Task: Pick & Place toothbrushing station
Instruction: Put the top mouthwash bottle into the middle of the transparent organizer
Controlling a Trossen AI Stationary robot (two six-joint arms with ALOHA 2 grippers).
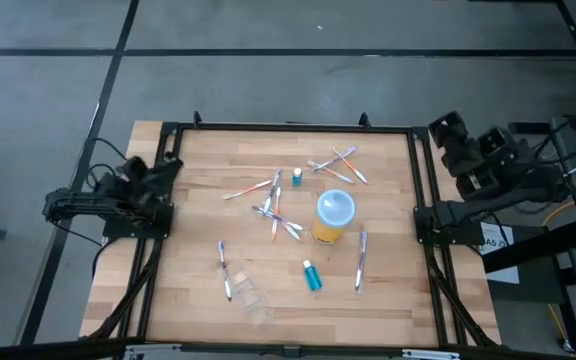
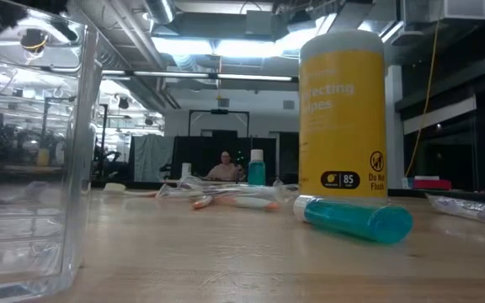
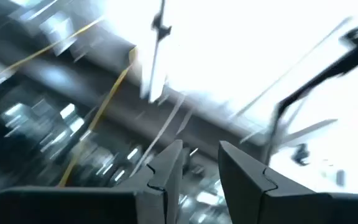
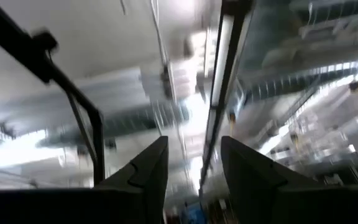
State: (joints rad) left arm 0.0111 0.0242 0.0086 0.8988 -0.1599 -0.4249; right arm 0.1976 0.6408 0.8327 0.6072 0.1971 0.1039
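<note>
Several thin toothbrushes lie flat on the wooden table (image 1: pixel 188 300): a crossed cluster (image 1: pixel 274 208) in the middle, a few (image 1: pixel 336 165) at the far side, one (image 1: pixel 361 258) to the right, one (image 1: pixel 224 268) to the near left. The yellow wipes canister with a pale-blue top (image 1: pixel 334 216) stands upright in the middle. One teal tube (image 1: pixel 312 276) lies near it and a second (image 1: pixel 296 179) stands farther back. A clear plastic box rests near the front. My left gripper (image 3: pixel 199 149) is open at the table's left edge. My right gripper (image 4: pixel 194 143) is open off the right edge. Both point upward at the ceiling.
A black frame (image 1: pixel 288 127) runs round the table's edges. In the low view the clear plastic box fills the left foreground, with the lying teal tube (image 2: pixel 356 220) in front of the yellow wipes canister (image 2: pixel 342 118). A person (image 2: pixel 224 168) sits far behind the table.
</note>
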